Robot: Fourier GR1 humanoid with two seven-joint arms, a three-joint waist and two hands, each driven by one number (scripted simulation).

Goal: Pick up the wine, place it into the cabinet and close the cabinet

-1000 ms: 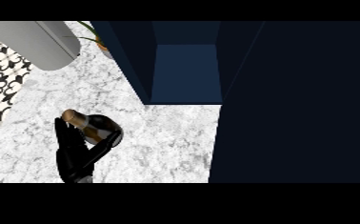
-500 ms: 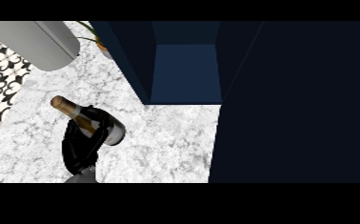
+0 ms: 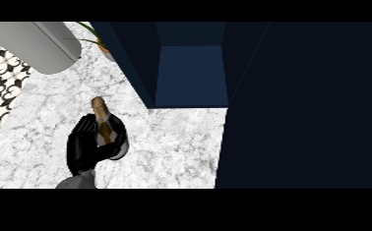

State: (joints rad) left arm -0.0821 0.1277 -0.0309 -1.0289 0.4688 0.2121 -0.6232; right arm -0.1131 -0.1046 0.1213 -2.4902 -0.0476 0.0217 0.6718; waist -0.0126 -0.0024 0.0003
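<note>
The wine bottle (image 3: 104, 122) has a dark body and a brown neck and cap. It is at the lower left over the marble counter (image 3: 174, 146), its neck pointing toward the far side. My left hand (image 3: 82, 149) is shut on the bottle's body, fingers curled round it from the left. The dark blue cabinet (image 3: 190, 75) stands open to the right of the bottle, its inside bare. The bottle is outside it, left of its front left corner. My right hand does not show.
A wide dark panel (image 3: 298, 107) fills the right side next to the cabinet opening. A grey cylinder (image 3: 36, 45) lies at the far left with a potted plant (image 3: 98, 41) beside it. A black-and-white patterned surface (image 3: 9, 80) borders the left edge.
The bottle's neck has swung from pointing far-left to nearly straight away. My left hand has shifted slightly right with it, toward the cabinet.
</note>
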